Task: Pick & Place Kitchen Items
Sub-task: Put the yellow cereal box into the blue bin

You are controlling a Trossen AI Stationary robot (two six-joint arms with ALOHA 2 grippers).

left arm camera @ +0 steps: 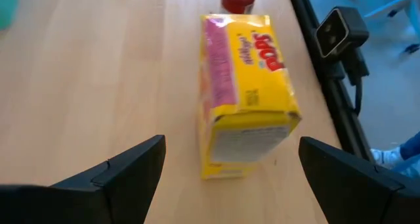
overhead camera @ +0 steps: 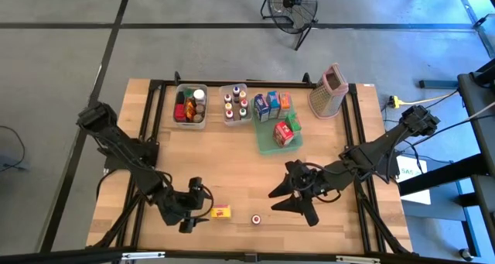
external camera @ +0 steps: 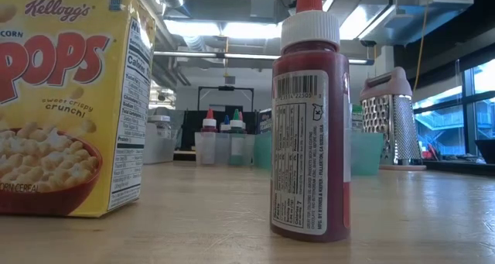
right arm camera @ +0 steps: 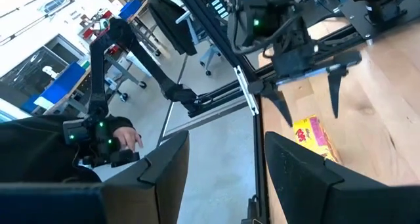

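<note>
Yellow cereal carton (overhead camera: 221, 211) awaits pickup at the table's near edge, left gripper (overhead camera: 195, 209) poised just beside it, fingers spread wide and empty.

Most groceries already sit in the clear bins (overhead camera: 190, 106) and green tray (overhead camera: 271, 140); the carton and a small red bottle (overhead camera: 255, 217) remain out. Right gripper (overhead camera: 292, 198) hovers nearby, half open, holding nothing.

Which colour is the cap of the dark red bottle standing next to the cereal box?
White, with a red tip on top; the low view shows it best.
</note>
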